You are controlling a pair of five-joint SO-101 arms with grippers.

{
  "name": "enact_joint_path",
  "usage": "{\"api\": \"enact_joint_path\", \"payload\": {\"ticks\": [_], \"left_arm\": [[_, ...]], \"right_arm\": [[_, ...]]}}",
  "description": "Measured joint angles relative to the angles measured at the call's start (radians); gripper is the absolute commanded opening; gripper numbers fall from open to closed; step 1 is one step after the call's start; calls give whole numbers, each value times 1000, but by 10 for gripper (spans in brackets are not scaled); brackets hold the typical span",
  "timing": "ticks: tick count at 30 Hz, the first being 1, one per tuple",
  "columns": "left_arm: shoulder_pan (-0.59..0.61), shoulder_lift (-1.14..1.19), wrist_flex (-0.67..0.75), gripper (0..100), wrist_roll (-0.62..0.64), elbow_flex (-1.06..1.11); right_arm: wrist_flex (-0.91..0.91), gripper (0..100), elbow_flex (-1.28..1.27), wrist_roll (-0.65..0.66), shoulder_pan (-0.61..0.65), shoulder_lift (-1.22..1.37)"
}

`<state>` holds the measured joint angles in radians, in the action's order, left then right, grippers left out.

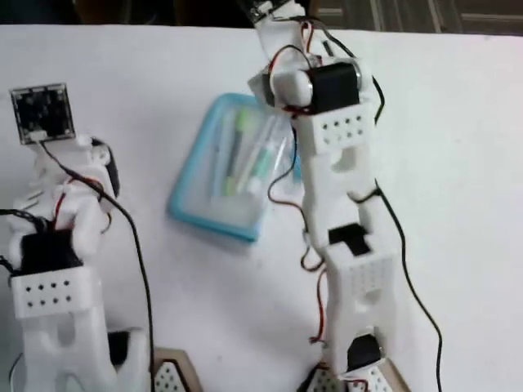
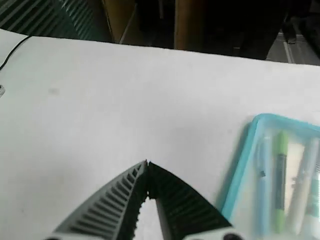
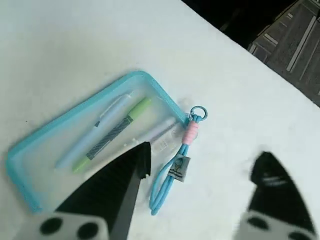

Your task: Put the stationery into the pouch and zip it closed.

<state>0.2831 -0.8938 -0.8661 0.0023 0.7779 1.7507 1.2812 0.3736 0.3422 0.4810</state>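
Two pincers hung over your white desk [image 3: 75,40]. Your right pincer [image 3: 205,152] was spread wide with nothing in it, and a blue cord loop [image 3: 167,185] showed between its dark, pointed fingers [image 3: 125,185]. Your left pincer [image 2: 147,162] was pinched tight on nothing, its ribbed tips touching, near the pouch [image 2: 240,170]. The pouch lay flat between the two arms. It was see-through, a long box shape with round corners and a light blue rim. Inside it lay a green pen [image 3: 120,127], a pale blue pen [image 3: 95,135] and a thin white one. The cord hung from a small ring [image 3: 197,113] at one corner. Lots of smooth white desk ran from the pouch to the far edge.
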Motion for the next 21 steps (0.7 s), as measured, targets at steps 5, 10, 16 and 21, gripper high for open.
{"api": "enact_joint_path", "payload": {"ticks": [5, 10, 16, 21], "left_arm": [[18, 0, 126, 24, -133, 190], [52, -41, 160, 24, -212, 315], [58, -285, 160, 28, -224, 476], [-3, -543, 163, 28, -224, 661]], "right_arm": [[0, 18, -275, -14, 2, -233], [0, 17, -646, -38, -3, -512], [-172, 17, -1169, -38, -43, -895], [-528, 18, -1726, -40, -124, -1138]]}}
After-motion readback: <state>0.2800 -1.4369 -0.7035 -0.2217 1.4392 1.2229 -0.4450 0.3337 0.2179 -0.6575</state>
